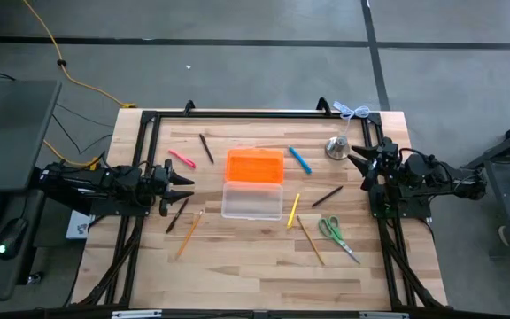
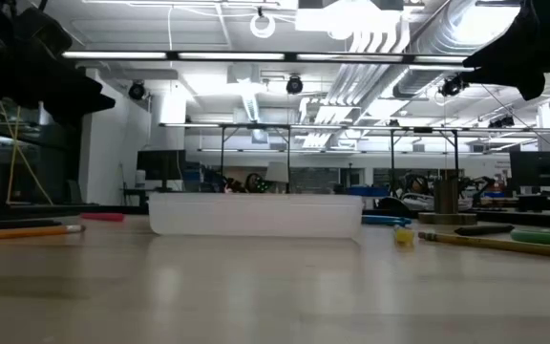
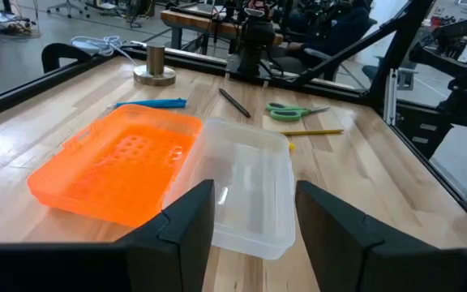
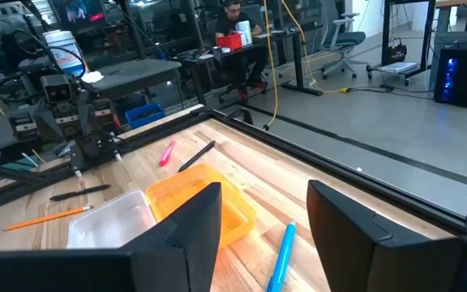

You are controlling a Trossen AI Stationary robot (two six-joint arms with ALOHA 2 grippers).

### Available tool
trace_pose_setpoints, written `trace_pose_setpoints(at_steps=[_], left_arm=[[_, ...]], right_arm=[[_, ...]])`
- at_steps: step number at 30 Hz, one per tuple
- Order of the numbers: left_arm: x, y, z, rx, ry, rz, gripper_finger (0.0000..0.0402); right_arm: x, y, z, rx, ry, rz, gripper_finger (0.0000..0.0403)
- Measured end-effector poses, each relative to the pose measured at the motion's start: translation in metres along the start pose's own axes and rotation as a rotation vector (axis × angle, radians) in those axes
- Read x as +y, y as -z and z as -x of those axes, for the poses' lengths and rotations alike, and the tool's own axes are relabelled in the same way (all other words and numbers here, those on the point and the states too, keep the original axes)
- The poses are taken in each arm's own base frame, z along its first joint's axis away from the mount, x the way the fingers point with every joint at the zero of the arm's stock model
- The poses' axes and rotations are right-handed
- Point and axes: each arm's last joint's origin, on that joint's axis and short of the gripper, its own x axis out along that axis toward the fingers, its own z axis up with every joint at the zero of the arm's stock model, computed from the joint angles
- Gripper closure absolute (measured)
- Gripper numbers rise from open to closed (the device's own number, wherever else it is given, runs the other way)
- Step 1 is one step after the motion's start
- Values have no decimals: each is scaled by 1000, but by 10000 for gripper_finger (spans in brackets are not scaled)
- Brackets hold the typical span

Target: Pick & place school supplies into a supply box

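Plainly, nothing has gone into the box (image 1: pixel 252 200) yet: the clear tray lies empty in the middle of the table (image 1: pixel 237 266), its orange lid (image 1: pixel 255 166) folded open flat on the far side of it. The pens and pencils lie scattered around it, a pink pen (image 1: pixel 181 159) and a black pen (image 1: pixel 206 148) on the left half, a blue pen (image 1: pixel 300 159), a yellow pencil (image 1: pixel 294 210) and the green scissors (image 1: pixel 336 235) on the right half.

The likely trouble is in the pick itself. These things are thin and lie flat on the wood, so fingers closing a little off line could roll a pencil away or pinch only the tabletop. The tray looks light, and a nudge from an arm could slide it or tip the lid.

The left gripper (image 3: pixel 254 223) hangs at the left edge of the table, its fingers partly open and holding nothing, aimed at the tray. The right gripper (image 4: pixel 264 227) waits at the right edge, near the metal bell (image 1: pixel 336 147), also partly open and empty, touching nothing.
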Motion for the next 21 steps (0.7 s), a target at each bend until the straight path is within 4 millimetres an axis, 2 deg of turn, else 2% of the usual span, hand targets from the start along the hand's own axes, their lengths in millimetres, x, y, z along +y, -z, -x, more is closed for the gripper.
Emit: trace_pose_setpoints(at_steps=[21], left_arm=[[0, 0, 0, 0, 0, 0, 195]], right_arm=[[0, 0, 0, 0, 0, 0, 241]])
